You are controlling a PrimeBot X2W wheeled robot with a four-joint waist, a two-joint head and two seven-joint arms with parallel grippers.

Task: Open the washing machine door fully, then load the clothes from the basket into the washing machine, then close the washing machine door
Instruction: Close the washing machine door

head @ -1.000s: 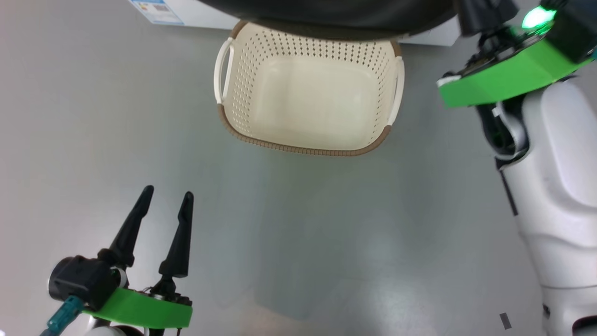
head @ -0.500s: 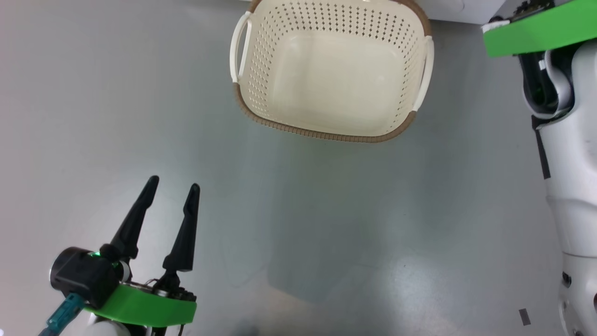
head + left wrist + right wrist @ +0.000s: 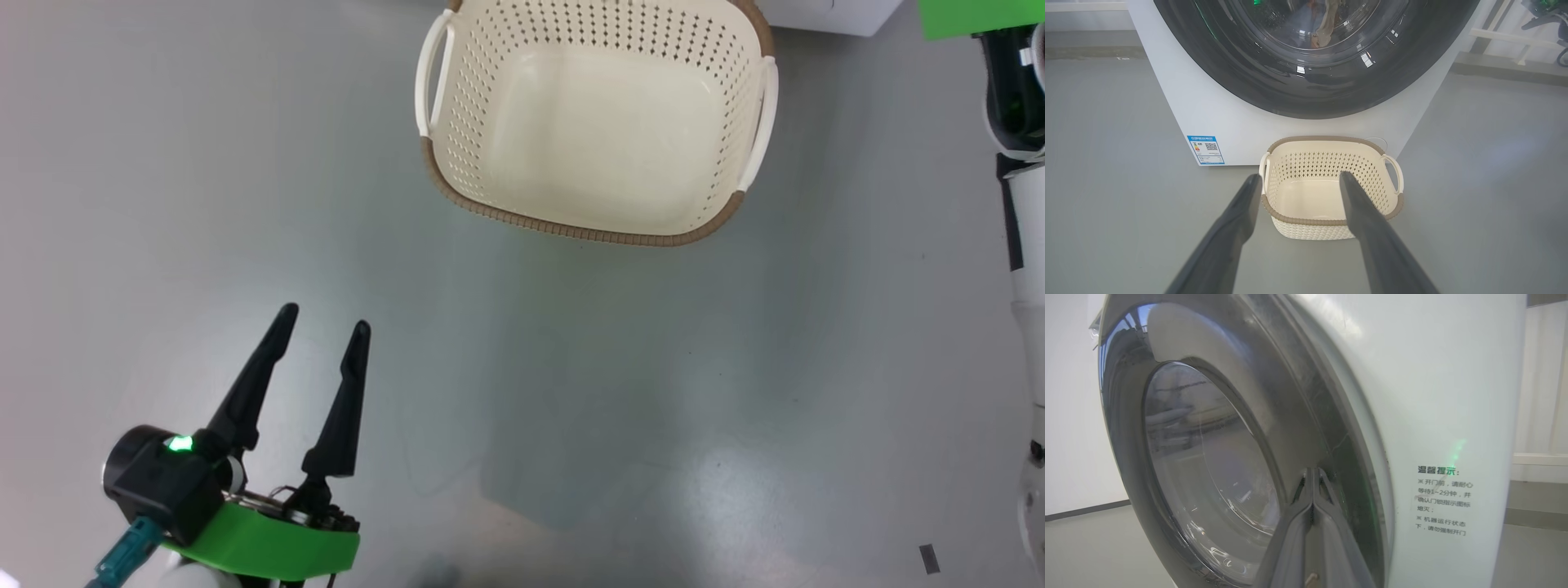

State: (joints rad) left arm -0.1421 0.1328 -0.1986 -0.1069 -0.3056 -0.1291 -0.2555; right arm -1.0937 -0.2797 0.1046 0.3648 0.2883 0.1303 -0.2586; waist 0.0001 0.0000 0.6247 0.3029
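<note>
Rounded cream plastic basket [image 3: 465, 122] is showing diamond perforations and a brown woven rim; large white washing machine [image 3: 1241, 126] is bearing a glossy black-rimmed round door [image 3: 1310, 98].

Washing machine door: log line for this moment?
washing machine door: shut, clothes behind glass | basket: empty | left hand: open | right hand: shut, tips at door rim

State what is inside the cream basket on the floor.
Nothing: the basket is empty, bare bottom and perforated walls visible. In the left wrist view, fingers of the left hand cover part of its near rim.
</note>
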